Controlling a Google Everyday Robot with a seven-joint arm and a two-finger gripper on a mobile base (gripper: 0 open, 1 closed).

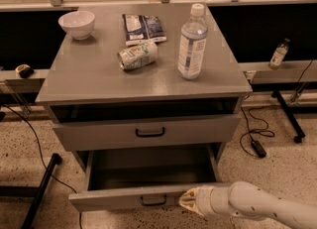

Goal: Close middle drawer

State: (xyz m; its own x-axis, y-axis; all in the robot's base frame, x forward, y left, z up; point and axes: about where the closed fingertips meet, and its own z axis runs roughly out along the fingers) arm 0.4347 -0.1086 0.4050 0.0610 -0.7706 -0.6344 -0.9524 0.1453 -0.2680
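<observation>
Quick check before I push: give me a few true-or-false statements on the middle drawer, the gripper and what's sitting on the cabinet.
1. The middle drawer is pulled out. True.
2. The gripper hovers above the cabinet top. False: it is low, at the middle drawer's front, right of its handle.
3. The water bottle stands upright. True.
4. The can stands upright. False: it lies on its side.
5. The bowl is in the middle drawer. False: it sits on the cabinet top.

Middle drawer (119, 199) pulled wide open, end effector (189, 201) at its front — right side
</observation>
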